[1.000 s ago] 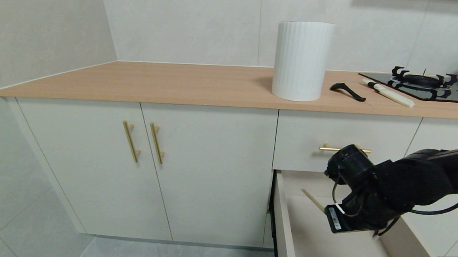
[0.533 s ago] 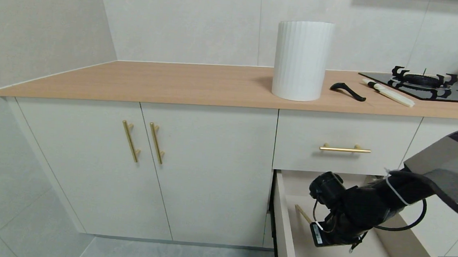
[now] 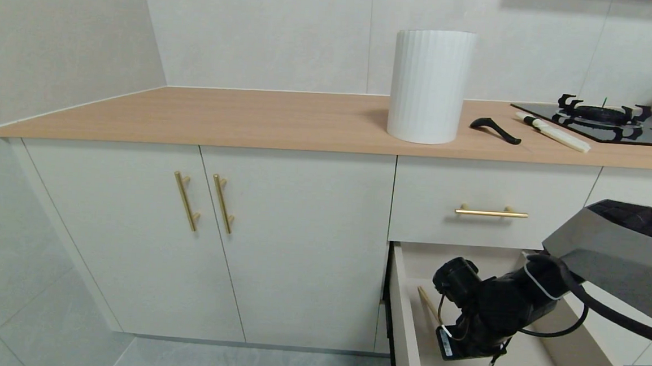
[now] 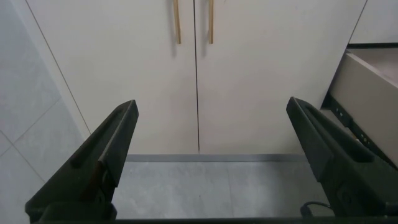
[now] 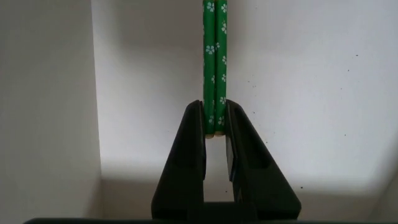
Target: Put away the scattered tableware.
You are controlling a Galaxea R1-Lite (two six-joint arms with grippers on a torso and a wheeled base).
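Here, right end effector (image 5: 215, 118) pinching chopsticks (image 5: 215, 50) (green, patterned) inside drawer (image 3: 403, 329), canister (image 3: 429, 87) above.

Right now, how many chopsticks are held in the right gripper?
2. Both green chopsticks lie side by side, clamped in the right gripper, inside the open drawer. None seems hidden behind them.
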